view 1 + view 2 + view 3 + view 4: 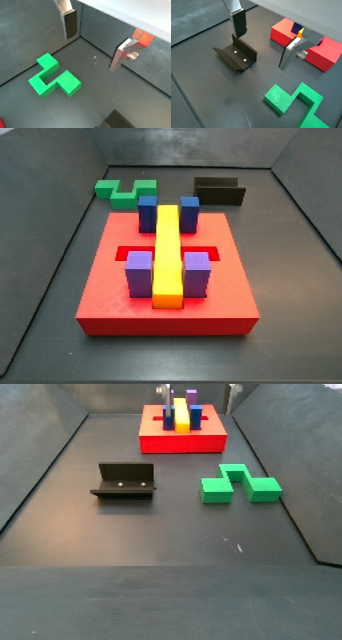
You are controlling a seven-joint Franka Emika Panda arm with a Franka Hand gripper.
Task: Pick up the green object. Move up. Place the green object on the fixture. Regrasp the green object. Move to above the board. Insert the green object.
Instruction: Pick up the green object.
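The green object (53, 77) (294, 102) lies flat on the dark floor, a bright stepped block with nothing touching it. In the second side view it sits (126, 191) (241, 484) between the board (167, 303) (183, 442) and the right wall, level with the fixture (221, 191) (127, 481). My gripper (93, 42) (263, 42) hangs open and empty, well above the floor. Both fingers are apart from the green object. One finger (238, 24) is toward the fixture (236, 56); its partner (289, 52) is toward the board (286, 31).
The red board carries a long yellow bar (167, 253), blue blocks (190, 211) and purple blocks (139, 273). Grey walls enclose the floor on all sides (54, 188) (301, 454).
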